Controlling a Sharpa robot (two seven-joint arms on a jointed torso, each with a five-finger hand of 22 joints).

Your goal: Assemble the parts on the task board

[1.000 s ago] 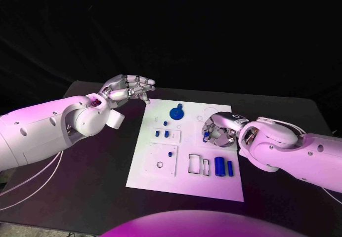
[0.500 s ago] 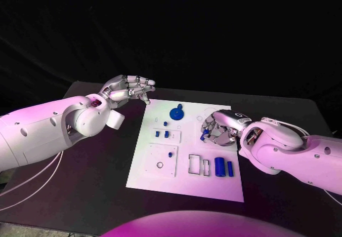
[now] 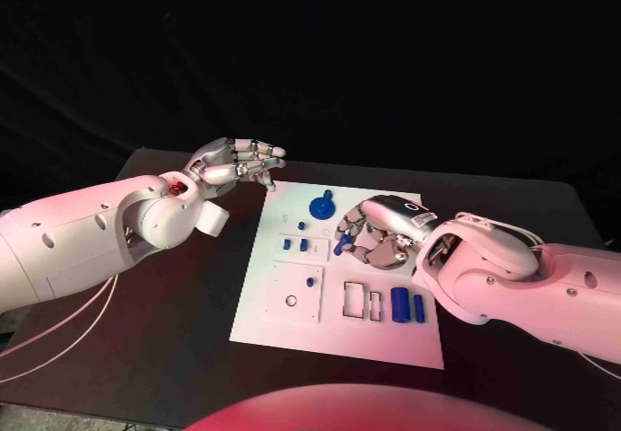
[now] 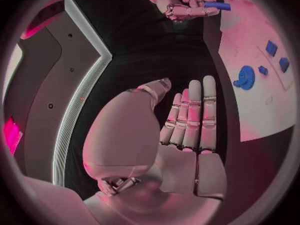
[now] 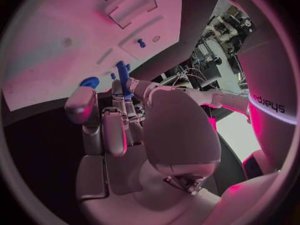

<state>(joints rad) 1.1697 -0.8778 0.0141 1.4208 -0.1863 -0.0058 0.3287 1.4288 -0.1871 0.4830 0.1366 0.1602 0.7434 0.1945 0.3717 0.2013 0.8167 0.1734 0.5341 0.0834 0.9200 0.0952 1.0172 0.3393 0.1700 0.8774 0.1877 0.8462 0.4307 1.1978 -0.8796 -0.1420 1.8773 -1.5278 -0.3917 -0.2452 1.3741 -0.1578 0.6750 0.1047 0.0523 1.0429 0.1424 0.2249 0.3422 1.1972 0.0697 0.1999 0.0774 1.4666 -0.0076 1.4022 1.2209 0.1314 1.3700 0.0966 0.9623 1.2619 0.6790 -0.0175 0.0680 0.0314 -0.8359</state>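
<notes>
Right hand (image 3: pixel 375 239) pinches slim blue rod (image 5: pixel 123 78) over flat white task board (image 3: pixel 298 319).

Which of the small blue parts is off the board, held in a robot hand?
The blue rod-shaped part gripped by the right robot hand; the other blue parts lie on the white task board.

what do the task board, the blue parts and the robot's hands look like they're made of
Task board: flat white plate with a matte look, probably plastic or coated sheet; it shows no glare.
Blue gear-like part: even solid colour, looks like moulded or printed plastic.
Blue peg held by the right hand: same plastic look.
Both hands, the left hand too: silver with bright glints, so metal or metallic-finished plastic.
</notes>
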